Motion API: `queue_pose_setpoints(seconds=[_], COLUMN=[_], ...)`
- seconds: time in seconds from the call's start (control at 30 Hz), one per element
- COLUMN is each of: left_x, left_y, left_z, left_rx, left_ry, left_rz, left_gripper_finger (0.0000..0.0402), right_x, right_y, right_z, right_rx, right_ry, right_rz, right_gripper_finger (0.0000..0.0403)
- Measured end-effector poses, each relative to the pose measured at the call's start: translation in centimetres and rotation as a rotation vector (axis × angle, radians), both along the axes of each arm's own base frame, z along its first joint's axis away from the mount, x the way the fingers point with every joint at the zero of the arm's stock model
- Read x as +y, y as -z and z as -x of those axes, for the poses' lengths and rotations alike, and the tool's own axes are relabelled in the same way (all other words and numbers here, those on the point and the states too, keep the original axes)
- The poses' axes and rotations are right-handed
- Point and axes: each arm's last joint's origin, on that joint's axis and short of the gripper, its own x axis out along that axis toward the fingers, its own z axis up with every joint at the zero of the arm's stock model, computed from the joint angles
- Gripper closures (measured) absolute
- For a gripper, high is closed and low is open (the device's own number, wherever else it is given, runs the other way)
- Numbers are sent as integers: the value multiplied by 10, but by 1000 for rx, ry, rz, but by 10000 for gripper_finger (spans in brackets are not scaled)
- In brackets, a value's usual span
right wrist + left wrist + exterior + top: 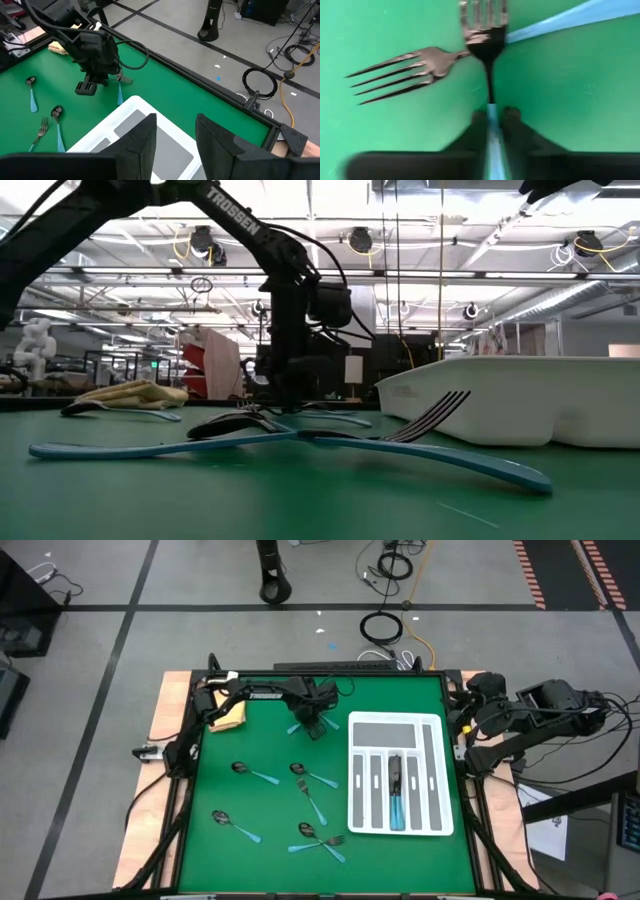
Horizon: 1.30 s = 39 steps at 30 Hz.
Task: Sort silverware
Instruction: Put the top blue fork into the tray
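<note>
Left gripper (316,724): positioned at the far middle of the green table (270,830), pointing down; the fingers (479,120) are closing around the blue handle of a fork (485,30).
Target fork: the handle lies between the two fingers, the tines pointing away; the head lies across a second fork (405,75) on the mat.
Right gripper (175,132): parked off the table's right edge, by the far right corner of the white tray (360,820); the fingers are spread, nothing is held.
Loose silverware: spoons (238,768) and forks are scattered over the left and middle of the table; a crossed pair (318,835) lies at the near edge.
Sorted pieces: a few are seen in one middle slot of the tray (396,790).
Handling, judged: light, rigid, thin and flat; the metal heads are likely slick, the plastic handles grippier.
Grasp point, judged: mid-handle, across the narrow width, is advised.
Risk, judged: the neighbouring fork may be dragged along where the pieces overlap.
Cloth (230,716): folded, yellow, at the far left corner; not part of the task.
</note>
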Motion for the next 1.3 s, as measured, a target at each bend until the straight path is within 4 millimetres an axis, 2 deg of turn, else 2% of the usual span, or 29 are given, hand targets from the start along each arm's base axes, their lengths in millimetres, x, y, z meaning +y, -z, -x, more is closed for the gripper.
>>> queue_pose_setpoints(seconds=[0.07,0.33,0.43,0.6,0.77,0.97,1.03,1.13,1.3], left_x=[-1,-10,-14,-22,-53,-110,-128,-151,-177], left_y=[-3,-22,-43,-93,-147,-185,-190,-182,-141], left_z=[-2,-8,-10,-6,-7,-38,-47,-58,-58], left_rx=[-6,41,2,-189,-465,-842,-950,-1058,-1103], left_ry=[1,26,33,-120,-188,-160,-185,-231,-354], left_rz=[2,53,41,88,192,329,350,362,452], left_gripper_finger=[384,394,394,394,394,394,394,394,394], right_x=[0,0,0,0,0,0,0,0,0], right_y=[0,0,0,0,-1,-1,-1,-1,0], right_z=[0,-1,-1,-1,0,-1,-1,-1,-1], right_rx=[-6,-19,-19,-30,-38,-31,-30,-28,-18], right_ry=[6,8,8,22,36,30,28,26,13], right_rz=[-6,-15,-15,-21,-6,-1,-4,-5,-5], right_gripper_finger=[280,280,280,280,280,280,280,280,280])
